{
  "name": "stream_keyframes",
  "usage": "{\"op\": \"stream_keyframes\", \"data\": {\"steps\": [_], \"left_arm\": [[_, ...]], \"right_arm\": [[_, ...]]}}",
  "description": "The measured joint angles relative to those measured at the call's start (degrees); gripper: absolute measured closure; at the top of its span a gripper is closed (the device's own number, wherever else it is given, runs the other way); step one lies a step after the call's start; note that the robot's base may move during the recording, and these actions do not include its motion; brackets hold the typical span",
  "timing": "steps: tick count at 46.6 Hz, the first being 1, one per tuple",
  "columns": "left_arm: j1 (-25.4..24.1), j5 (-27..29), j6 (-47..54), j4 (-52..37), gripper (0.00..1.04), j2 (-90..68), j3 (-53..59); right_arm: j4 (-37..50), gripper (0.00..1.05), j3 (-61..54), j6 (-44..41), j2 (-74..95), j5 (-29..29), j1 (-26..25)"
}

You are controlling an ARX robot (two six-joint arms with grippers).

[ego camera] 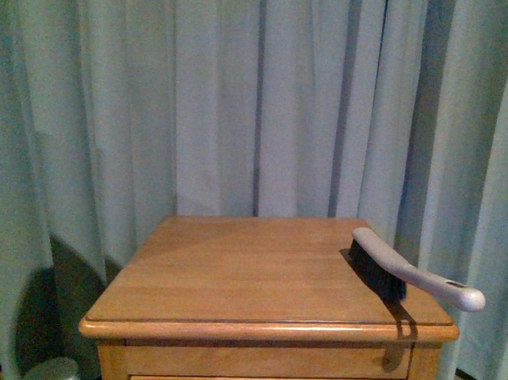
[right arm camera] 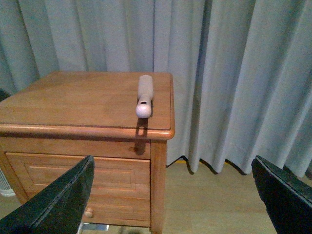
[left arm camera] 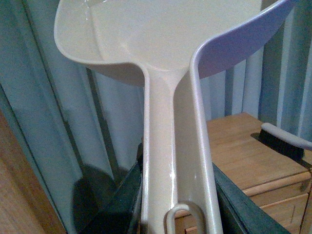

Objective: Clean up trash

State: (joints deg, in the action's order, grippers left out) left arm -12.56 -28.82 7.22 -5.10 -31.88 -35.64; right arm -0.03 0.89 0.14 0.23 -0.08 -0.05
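My left gripper [left arm camera: 180, 209] grasps the dustpan [left arm camera: 161, 39] handle; my right gripper [right arm camera: 170, 202] is released, jaws wide apart, facing the brush [right arm camera: 144, 95] on the wooden cabinet [right arm camera: 73, 102].

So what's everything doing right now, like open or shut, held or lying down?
Dustpan: held up by its handle in the left gripper.
Right gripper: open, empty.
Brush: lying on the nightstand, handle sticking out over the edge.
Drawer: shut.
Curtains: drawn shut.
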Motion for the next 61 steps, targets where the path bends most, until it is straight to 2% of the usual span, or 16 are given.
{"op": "stream_keyframes", "data": {"steps": [23,25,27,30,33,35,39,43,61], "left_arm": [[0.42,0.11,-0.02,-0.02,0.77,0.0,0.0],[0.42,0.11,-0.02,-0.02,0.77,0.0,0.0],[0.42,0.09,-0.02,-0.02,0.77,0.0,0.0],[0.42,0.17,-0.04,-0.02,0.77,0.0,0.0],[0.42,0.22,-0.02,-0.02,0.77,0.0,0.0],[0.42,0.09,-0.02,-0.02,0.77,0.0,0.0],[0.5,0.13,-0.02,-0.02,0.77,-0.04,0.0],[0.52,0.26,-0.04,-0.02,0.77,-0.04,0.0],[0.52,0.24,-0.02,-0.02,0.77,-0.04,0.0]], "right_arm": [[0.0,0.07,0.0,0.02,0.0,0.11,0.0],[-0.61,0.07,0.13,0.87,0.92,5.03,1.29],[-1.77,0.07,1.05,2.97,3.72,14.51,4.48],[-1.31,0.07,2.4,5.6,9.22,23.8,6.01],[0.35,0.07,3.91,7.19,15.08,28.04,5.95],[1.81,0.07,5.11,8.02,18.64,28.06,5.66],[7.65,0.07,11.58,9.25,30.8,23.47,5.03],[7.39,0.07,20.26,10.51,42.34,20.31,4.2],[-15.41,0.07,59.87,17.22,80.24,11.65,4.74]]}}
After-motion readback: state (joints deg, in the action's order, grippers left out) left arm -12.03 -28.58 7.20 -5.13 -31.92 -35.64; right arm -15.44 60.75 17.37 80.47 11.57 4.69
